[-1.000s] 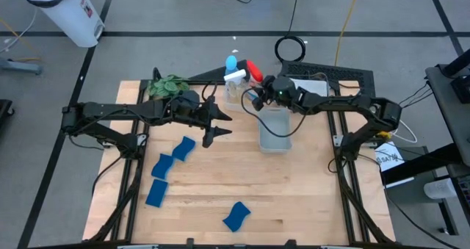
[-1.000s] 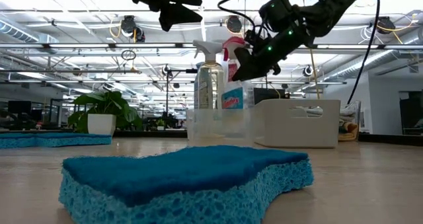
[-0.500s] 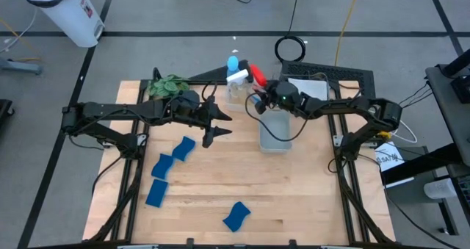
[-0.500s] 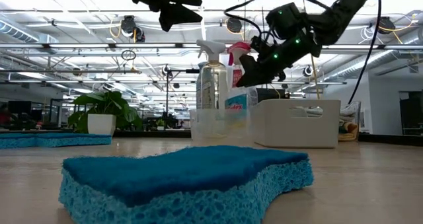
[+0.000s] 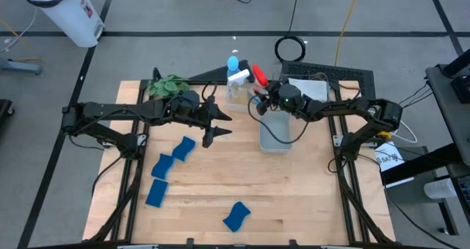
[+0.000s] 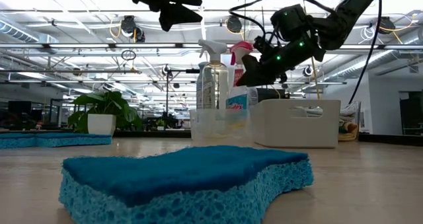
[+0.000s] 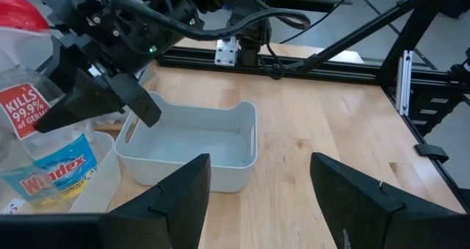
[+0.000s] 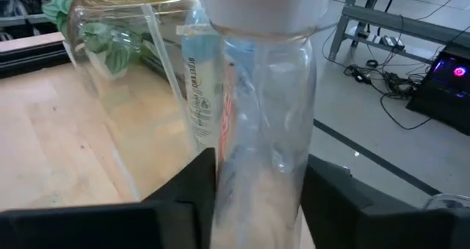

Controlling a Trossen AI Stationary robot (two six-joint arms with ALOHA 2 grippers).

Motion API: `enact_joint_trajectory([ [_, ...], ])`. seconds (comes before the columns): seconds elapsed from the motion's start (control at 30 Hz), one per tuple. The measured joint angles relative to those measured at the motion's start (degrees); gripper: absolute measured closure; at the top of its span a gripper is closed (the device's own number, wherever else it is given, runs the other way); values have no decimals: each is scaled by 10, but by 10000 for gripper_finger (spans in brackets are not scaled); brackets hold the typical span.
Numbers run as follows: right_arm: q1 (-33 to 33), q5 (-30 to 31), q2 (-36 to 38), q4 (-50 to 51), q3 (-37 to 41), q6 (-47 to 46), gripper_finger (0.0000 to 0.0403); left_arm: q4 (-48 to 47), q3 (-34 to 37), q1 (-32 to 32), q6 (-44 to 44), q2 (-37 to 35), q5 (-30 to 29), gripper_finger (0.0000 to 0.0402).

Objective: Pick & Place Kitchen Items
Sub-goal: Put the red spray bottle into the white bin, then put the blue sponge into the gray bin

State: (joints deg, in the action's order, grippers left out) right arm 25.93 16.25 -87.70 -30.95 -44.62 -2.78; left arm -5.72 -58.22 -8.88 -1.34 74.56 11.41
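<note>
My right fingers point(image 8: 257, 197) are straddling the red-topped bottle point(image 5: 256, 76) standing in the bin point(image 6: 198, 121), grip looking slack; next, backing clear. Left fingers point(image 7: 257, 197) are hanging parted above bench point(image 5: 294, 197).

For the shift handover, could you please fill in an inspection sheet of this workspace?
Surface: light wooden tabletop, nothing spilled.
Job's things: four wavy blue sponges, three lying left, one at front centre; clear spray bottles, blue, white and red tops, upright in clear plastic bin.
Clutter: small green potted plant; empty white rectangular bin.
Grippers: left gripper open, above the table; right gripper at the red-topped bottle.
Cables: black coiled cable, yellow cable, on floor behind.
Surroundings: white cylindrical container on floor; no person seen.
</note>
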Motion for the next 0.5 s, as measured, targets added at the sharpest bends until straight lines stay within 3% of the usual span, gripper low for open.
enact_joint_trajectory([
  [0.23,-3,1,33,5,2,27,166,0,0,0,0,0,0,162],
  [0.5,-21,2,165,115,1,45,100,0,0,0,0,0,0,162],
])
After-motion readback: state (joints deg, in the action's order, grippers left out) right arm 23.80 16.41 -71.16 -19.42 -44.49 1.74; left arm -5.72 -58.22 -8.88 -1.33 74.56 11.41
